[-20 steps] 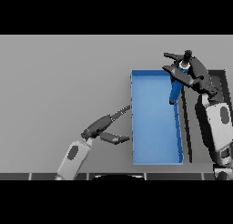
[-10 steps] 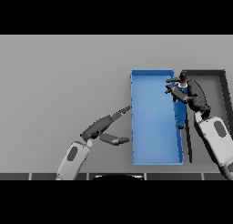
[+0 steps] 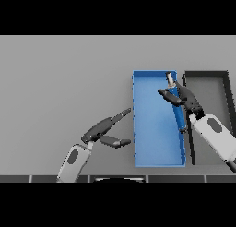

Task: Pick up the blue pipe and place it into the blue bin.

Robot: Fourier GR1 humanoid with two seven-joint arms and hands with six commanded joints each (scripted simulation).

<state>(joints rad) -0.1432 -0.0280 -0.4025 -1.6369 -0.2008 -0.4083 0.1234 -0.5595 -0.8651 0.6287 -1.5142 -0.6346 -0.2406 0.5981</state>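
A long, rectangular blue plastic bin (image 3: 156, 143) is sitting on the plain grey tabletop (image 3: 60, 78), and everything else is arranged around it. Just beside the bin's right wall, a dark, open-topped black tray (image 3: 207, 78) is lying parallel to it. The robot's right hand (image 3: 184, 98) is reaching in over the bin's upper right part, its dark fingers curling round the slim blue pipe with a pale grey end (image 3: 174, 101), so it is grasping the pipe rather than letting it go. The pipe is lying lengthwise close along the inside of the bin's right wall, its pale tip pointing toward the bin's far end and its lower end showing below the hand, about halfway down the bin; whether it is already touching the bin's floor I cannot tell. The right forearm is coming in across the near part of the black tray. The robot's left hand (image 3: 103, 129) is hovering over the tabletop just left of the bin's near half, fingers stretched straight toward the bin's left wall, the thumb spreading apart below them, holding nothing.
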